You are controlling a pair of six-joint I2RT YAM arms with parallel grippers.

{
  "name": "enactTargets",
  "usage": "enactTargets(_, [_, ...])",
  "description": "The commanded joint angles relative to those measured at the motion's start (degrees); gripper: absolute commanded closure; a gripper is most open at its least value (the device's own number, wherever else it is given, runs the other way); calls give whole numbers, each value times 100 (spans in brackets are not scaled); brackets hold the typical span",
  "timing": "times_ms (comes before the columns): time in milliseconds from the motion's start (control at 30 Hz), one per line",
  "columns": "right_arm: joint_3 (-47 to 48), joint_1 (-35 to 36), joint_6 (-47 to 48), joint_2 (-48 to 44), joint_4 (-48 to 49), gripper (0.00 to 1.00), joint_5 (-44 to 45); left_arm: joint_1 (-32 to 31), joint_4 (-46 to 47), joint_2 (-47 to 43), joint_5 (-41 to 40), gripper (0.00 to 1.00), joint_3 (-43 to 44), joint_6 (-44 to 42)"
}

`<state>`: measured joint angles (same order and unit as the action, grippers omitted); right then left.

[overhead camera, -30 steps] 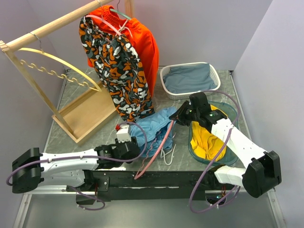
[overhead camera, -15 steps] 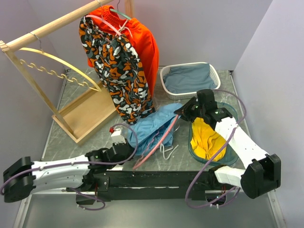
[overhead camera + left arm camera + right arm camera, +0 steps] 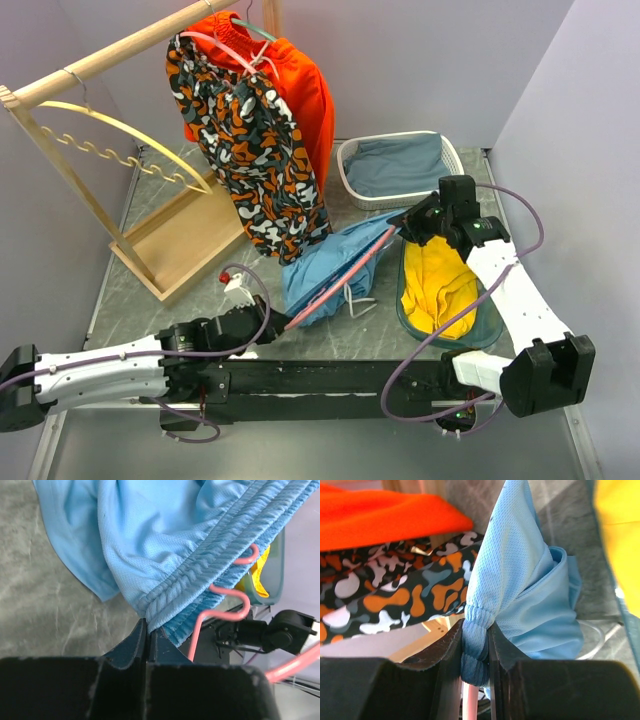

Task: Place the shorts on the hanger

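A: Where are the shorts (image 3: 325, 265)?

B: They are slung between the two arms, sagging toward the surface (image 3: 180, 300). The right end effector (image 3: 405, 222) is high near the basins and the left end effector (image 3: 272, 322) is low near the front edge.

A: And the grips?

B: Both are clamped on the gathered waistband (image 3: 200, 575). The right pinches a bunched fold, and the left's jaws are nearly together on the hem.

A: The hanger (image 3: 345, 282)?

B: It lies slanted along that stretched waistband. In the left wrist view its notched pink bar pokes out just beside the elastic. In the right wrist view a bit of pink shows under the pinched fold, though it's unclear whether it is gripped too.

A: So which step is this?

B: Probably mid-dressing: the garment is spread and the hanger is partly inside it, not yet seated.

A: Next?

B: Likely to keep the waistband taut and work the elastic over the hanger's ends. One arm could then let go without the cloth slipping off.
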<state>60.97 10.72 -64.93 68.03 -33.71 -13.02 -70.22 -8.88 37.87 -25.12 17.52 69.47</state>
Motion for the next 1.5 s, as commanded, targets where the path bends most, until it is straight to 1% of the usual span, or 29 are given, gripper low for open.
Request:
enactTargets(0, [486,-553,-231,-159,805,100,941,-256,-1413,-69,87,99,-135,233])
enactTargets(200, [705,-685,-126,-106,612,100,1293,-484,-1932,-157,34,99,85,418])
enactTargets(333, [671,-694,-108,-184,463,100,1766,-546,-2345,-489,60,99,365,366])
enactTargets(567, [503,-685,-319,-475,550,100,2294,-563,-2706,-763,578,99,814,23])
enactTargets(633, [573,-668,-328,-466,446,100,2365,-572,-2776,-772,737,99,928,-56])
enactTargets(767, [618,-571,-354,-562,287,100,2786,-625,-2715,-746,983,99,1139,-285])
enactTargets(867, [635,-571,-380,-607,269,100,2962,-651,-2768,-597,1115,99,1280,-478])
enactTargets(1000, [846,-554,-389,-484,85,100,3094,-721,-2794,-394,1229,99,1438,-514])
enactTargets(1100, [776,-256,-433,-545,93,100,3427,-766,-2671,-316,1273,99,1701,-627])
enactTargets(1267, [688,-71,-459,-554,67,100,3841,-774,-2654,-131,1536,99,2106,-795])
enactTargets(1333, [749,184,-495,-563,-3,100,4208,-774,-2636,-61,1624,99,2194,-795])
enactTargets(1433, [793,544,-565,-615,-82,100,4482,-774,-2785,80,1581,99,2265,-637])
enactTargets(1467, [811,650,-591,-633,-144,100,4753,-774,-2785,115,1546,99,2265,-602])
